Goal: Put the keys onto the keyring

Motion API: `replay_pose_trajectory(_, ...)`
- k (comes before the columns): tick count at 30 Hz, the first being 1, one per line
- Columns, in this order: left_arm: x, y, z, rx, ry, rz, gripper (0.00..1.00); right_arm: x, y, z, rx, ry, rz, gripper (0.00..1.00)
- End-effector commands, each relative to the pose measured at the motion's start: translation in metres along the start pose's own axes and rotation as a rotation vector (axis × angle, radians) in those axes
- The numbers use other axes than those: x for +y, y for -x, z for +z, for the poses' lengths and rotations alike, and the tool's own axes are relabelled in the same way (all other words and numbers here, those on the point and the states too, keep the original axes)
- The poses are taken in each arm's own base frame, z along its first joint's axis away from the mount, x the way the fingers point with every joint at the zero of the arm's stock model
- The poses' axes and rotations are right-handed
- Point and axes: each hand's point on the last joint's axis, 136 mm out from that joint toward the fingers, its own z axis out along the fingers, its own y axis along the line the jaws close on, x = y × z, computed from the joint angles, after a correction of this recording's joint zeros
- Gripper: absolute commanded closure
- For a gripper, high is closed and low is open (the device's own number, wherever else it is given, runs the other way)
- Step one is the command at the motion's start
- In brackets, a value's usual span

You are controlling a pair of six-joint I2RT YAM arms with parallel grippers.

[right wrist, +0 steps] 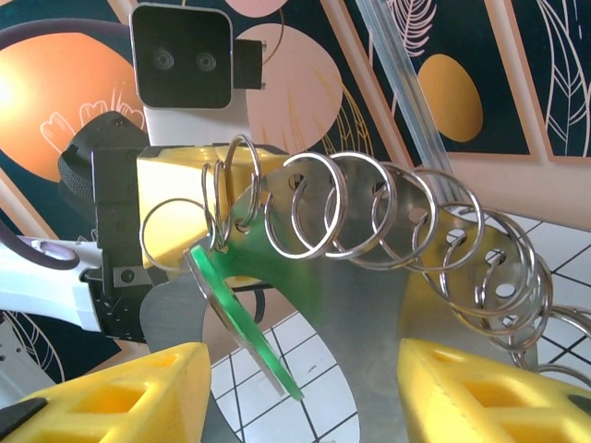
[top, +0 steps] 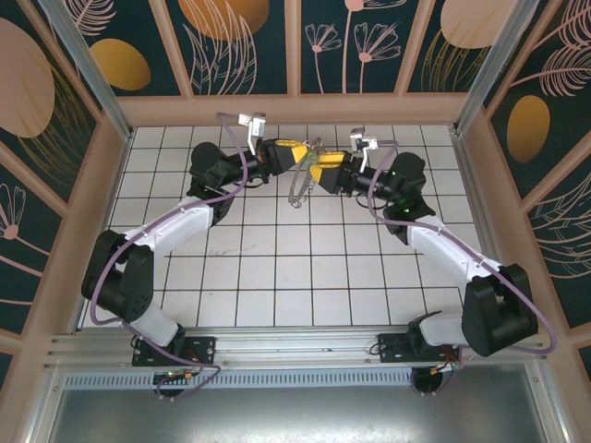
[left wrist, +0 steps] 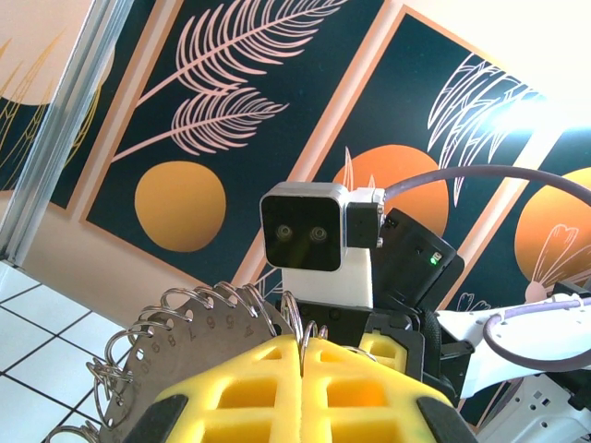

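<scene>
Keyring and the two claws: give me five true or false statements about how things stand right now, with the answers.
1. The left claw is shut on the keyring. True.
2. The right claw has its fingers pressed together. False: they stand apart, and the key shows between them.
3. The keyring lies flat on the table. False: it is held up in the air where the two claws meet.
4. Many silvery loops line the keyring's edge. True.
5. The key's head is red. False: it is bright green.
</scene>
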Motion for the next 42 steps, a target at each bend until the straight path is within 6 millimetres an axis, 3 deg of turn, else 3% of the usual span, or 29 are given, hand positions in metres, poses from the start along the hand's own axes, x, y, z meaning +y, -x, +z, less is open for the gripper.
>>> replay_pose_trajectory(1, -0.014, 0.011, 0.001, -0.042, -0.030, 0.044, 1.00, 0.010, 0.021, 0.004, -0.048, 0.037, -0.063, 0.49)
replay_pose_trajectory(9, -0.010, 0.012, 0.001, -0.059, -0.014, 0.033, 1.00, 0.024, 0.010, 0.005, -0.002, 0.105, -0.066, 1.00)
replay_pose_trajectory(20, -0.008, 0.023, 0.001, -0.102, 0.019, 0.025, 1.00, 0.023, -0.012, -0.003, 0.019, 0.083, -0.042, 1.00)
replay_pose_trajectory(23, -0.009, 0.024, 0.001, -0.101, 0.018, 0.023, 1.00, 0.019, -0.009, -0.009, -0.004, 0.045, -0.046, 0.60)
replay_pose_trajectory(25, -0.008, 0.023, 0.001, -0.099, 0.019, 0.018, 1.00, 0.019, -0.004, -0.012, -0.018, 0.035, -0.056, 0.51)
replay_pose_trajectory(32, -0.008, 0.022, 0.002, -0.094, 0.011, 0.005, 1.00, 0.017, 0.017, -0.008, -0.045, 0.028, -0.084, 0.47)
replay_pose_trajectory(42, -0.011, 0.023, 0.002, -0.093, -0.001, -0.002, 1.00, 0.006, 0.030, 0.010, -0.048, 0.059, -0.070, 0.44)
